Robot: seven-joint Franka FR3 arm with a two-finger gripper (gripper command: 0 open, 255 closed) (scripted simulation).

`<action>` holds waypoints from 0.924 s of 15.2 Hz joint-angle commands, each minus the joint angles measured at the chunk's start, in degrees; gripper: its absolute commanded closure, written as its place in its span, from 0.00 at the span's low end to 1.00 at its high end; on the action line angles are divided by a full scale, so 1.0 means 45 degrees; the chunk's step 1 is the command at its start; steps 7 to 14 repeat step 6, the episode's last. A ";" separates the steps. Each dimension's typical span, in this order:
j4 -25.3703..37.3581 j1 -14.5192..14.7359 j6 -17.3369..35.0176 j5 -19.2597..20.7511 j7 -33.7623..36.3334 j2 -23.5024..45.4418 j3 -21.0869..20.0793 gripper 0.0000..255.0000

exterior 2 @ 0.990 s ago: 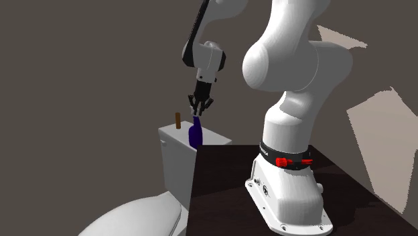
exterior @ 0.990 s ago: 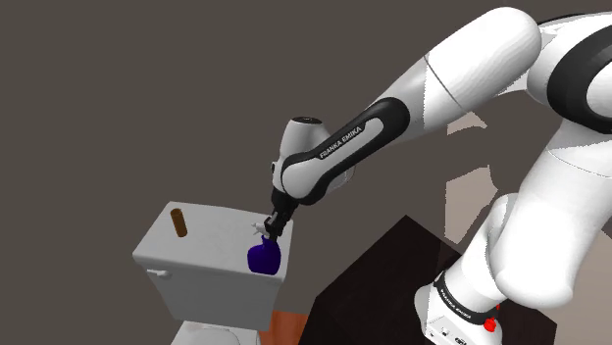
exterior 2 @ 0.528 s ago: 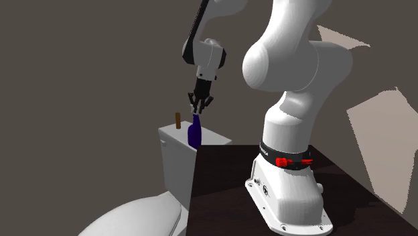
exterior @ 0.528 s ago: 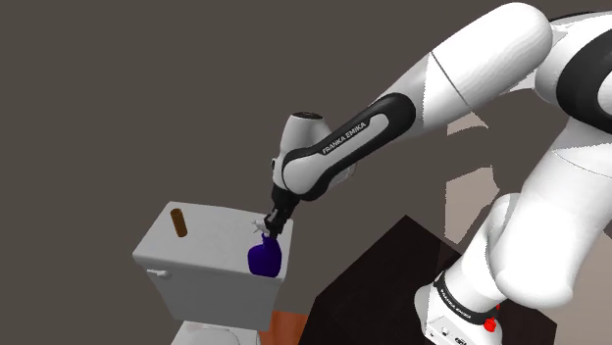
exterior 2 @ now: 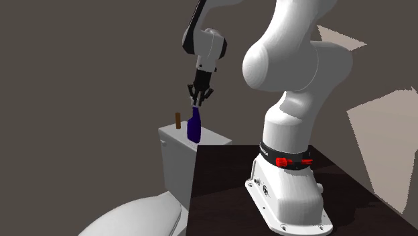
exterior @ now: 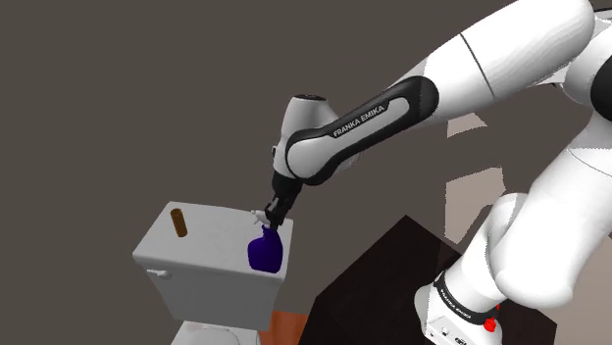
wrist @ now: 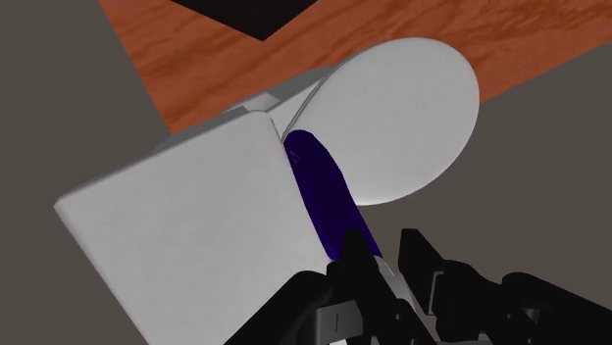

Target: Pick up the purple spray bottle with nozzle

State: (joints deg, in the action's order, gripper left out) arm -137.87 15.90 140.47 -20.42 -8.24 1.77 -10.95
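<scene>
Pincer (exterior 2: 197, 102) clamped on the neck of the purple bottle (exterior 2: 193, 129), your arm has started the lift. Against a second ago the hand stands higher in both outside views and the bottle has risen with it, which says the grip is holding. The bottle hangs over the corner of the white tank (exterior: 196, 250) nearest the stand, roughly upright. Its base looks only just off the tank top, and you cannot tell from these views whether a gap has opened. In the wrist view the black fingers (wrist: 355, 257) close about the bottle's top, and its dark body runs down from them along the tank's edge, with the pale toilet lid (wrist: 412, 108) beyond. The brown peg (exterior: 178, 222) stands well apart at the tank's far end, out of the way. The pick-up reads as nearly done, and what it still seems to need is more height. A hold this high on a narrow neck could let the body swing or slip, so a steady straight rise looks the safer course for you.
</scene>
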 commanded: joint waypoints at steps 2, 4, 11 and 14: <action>0.0105 -0.0025 -0.0540 0.0093 0.0148 -0.0439 0.0025 1.00; 0.0204 -0.0040 -0.0886 0.0154 0.0245 -0.0693 0.0041 1.00; 0.0211 -0.0042 -0.0913 0.0159 0.0252 -0.0713 0.0042 1.00; 0.0211 -0.0042 -0.0913 0.0159 0.0252 -0.0713 0.0042 1.00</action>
